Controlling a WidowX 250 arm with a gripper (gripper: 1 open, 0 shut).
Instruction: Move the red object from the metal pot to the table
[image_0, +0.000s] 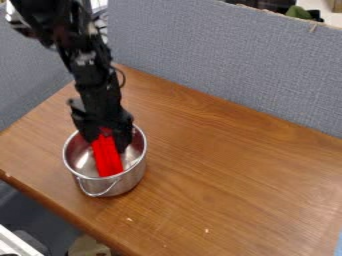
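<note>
The metal pot (83, 176) stands on the left part of the wooden table (227, 180), its thin wire handle at the front rim. Inside it lies the red object (106, 155), an elongated bright red block. My black gripper (104, 136) points straight down and has reached into the pot, its fingers standing open on either side of the block's far end. Whether the fingers touch the block I cannot tell. The block's far end shows between the fingers.
A grey-blue partition wall (227, 60) runs along the table's back edge. The table's front edge (80, 225) lies close below the pot. Bare wood stretches to the right of the pot.
</note>
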